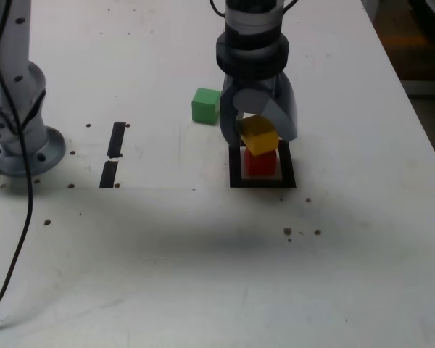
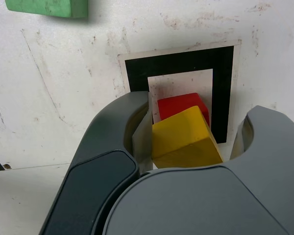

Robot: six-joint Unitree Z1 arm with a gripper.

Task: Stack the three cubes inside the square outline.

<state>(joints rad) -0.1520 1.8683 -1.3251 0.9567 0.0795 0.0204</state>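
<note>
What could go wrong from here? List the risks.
1. The small yellow cube sits tilted and rotated on the small red cube inside the black tape square outline; it may slide off once released.
2. The grey gripper surrounds the yellow cube closely, so withdrawing could drag it and topple the pair.
3. The small green cube would then go onto an uneven top.

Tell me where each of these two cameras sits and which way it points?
Exterior view: off the arm, raised at the table's near side, looking down across it; shows the arm's base and the pincer.
Wrist view: on the wrist, looking down past the pincer's dark fingers at the table.
Both show: the yellow cube tilted on the red cube inside the square outline, with the green cube apart.
</note>
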